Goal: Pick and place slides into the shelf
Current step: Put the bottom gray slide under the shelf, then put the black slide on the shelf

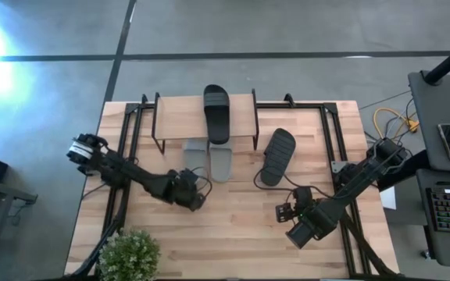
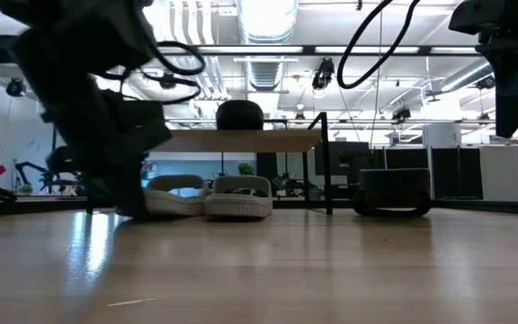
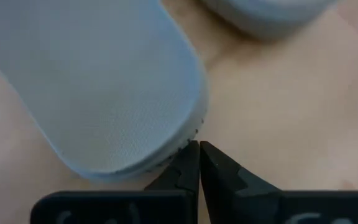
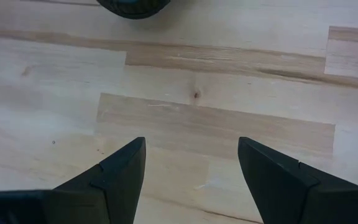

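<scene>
The left arm is stretched low across the table [image 1: 233,226] from the 9 o'clock edge toward the centre, its wrist bent down. The left gripper [image 1: 200,197] is seen with its fingers pressed together on nothing, the tips set just beside the heel of a light grey slide [image 3: 104,87]. The two grey slides [image 1: 212,160] lie side by side, partly under the shelf [image 1: 182,117] at 12 o'clock. One black slide [image 1: 217,113] rests on the shelf's plank top. The other black slide [image 1: 277,156] lies on the table at 2 o'clock of the grey pair, apart from the shelf. The right arm is folded at 4 o'clock, the right gripper [image 4: 191,165] spread wide over bare wood. A potted plant [image 1: 130,254] stands at 7 o'clock.
</scene>
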